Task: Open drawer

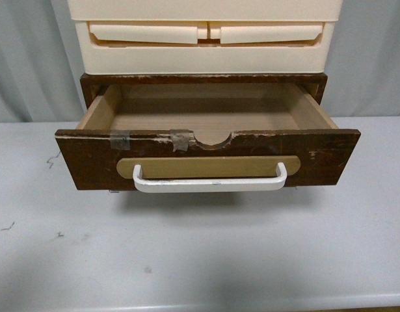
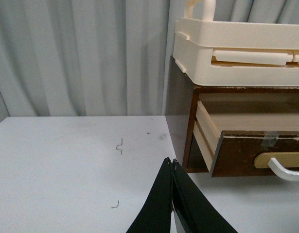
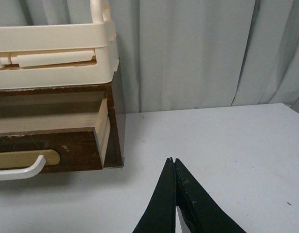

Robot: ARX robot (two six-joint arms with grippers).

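Note:
The dark brown wooden drawer (image 1: 206, 159) stands pulled well out of its cabinet, and its light wood inside is empty. It has a white bar handle (image 1: 209, 183) on a tan oval plate, a half-round notch and tape pieces on its top edge. It also shows in the left wrist view (image 2: 246, 155) and in the right wrist view (image 3: 47, 148). My left gripper (image 2: 170, 161) is shut and empty over the table, left of the cabinet. My right gripper (image 3: 172, 160) is shut and empty over the table, right of the cabinet. Neither gripper shows in the front view.
Cream plastic drawers (image 1: 206, 39) sit stacked on top of the brown cabinet (image 1: 89, 84). The grey-white table (image 1: 200, 260) carries a few small scraps and marks (image 2: 120, 144). A pale curtain (image 2: 81, 53) hangs behind.

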